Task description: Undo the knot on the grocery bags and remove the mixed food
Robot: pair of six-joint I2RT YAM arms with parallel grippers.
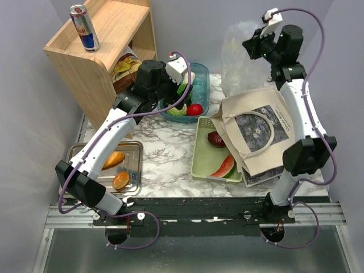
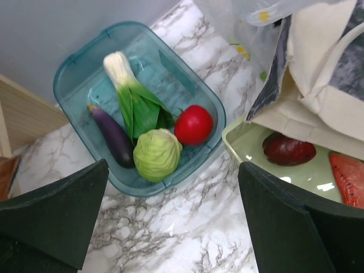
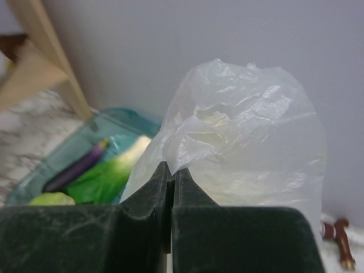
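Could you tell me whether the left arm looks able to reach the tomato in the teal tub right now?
Probably yes: the left gripper hangs open above the teal tub, and the tomato lies uncovered beside the cabbage, nothing over it.

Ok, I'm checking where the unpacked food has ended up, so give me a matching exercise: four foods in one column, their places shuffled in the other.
Foods
1. round red tomato
2. red watermelon wedge
3. blue-silver drink can
4. brown bread roll

Places
A. in the shiny metal tray
B. on top of the light wooden shelf
C. in the pale green plastic tray
D. in the clear teal plastic tub

Pairs: 1-D, 2-C, 3-B, 4-A
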